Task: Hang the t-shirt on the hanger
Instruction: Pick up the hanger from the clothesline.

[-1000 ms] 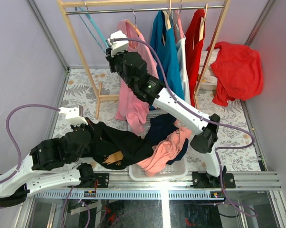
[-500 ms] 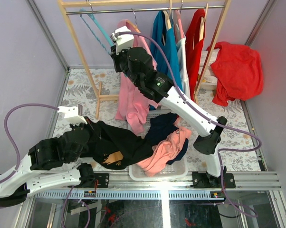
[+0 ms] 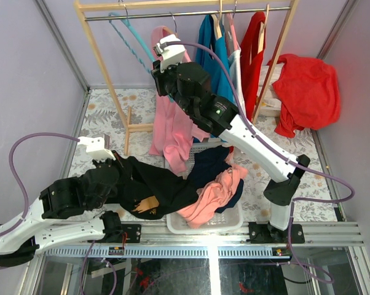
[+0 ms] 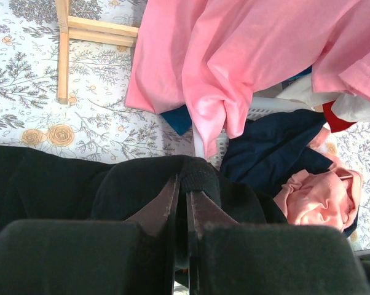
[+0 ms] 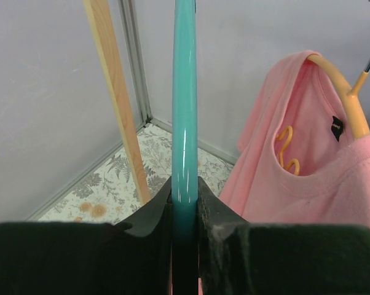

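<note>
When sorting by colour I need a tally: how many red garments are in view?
2. A red garment hangs rightmost on the rack; a red heap sits right of it. Others may be hidden.

You have a wooden rack [image 3: 99,61] at the back of the floral counter [image 3: 105,110], with a pink t-shirt [image 3: 173,129], a blue garment [image 3: 204,34] and a red one [image 3: 254,43] hanging on it. Another red garment [image 3: 305,89] is draped at the rack's right end. Near you, a white basket [image 3: 176,224] holds a navy garment [image 3: 209,166] and a crumpled pink shirt [image 3: 212,193].

Narrow gaps: hanger [image 5: 184,110] between wooden post [image 5: 111,80] and pink shirt [image 5: 308,172].
</note>
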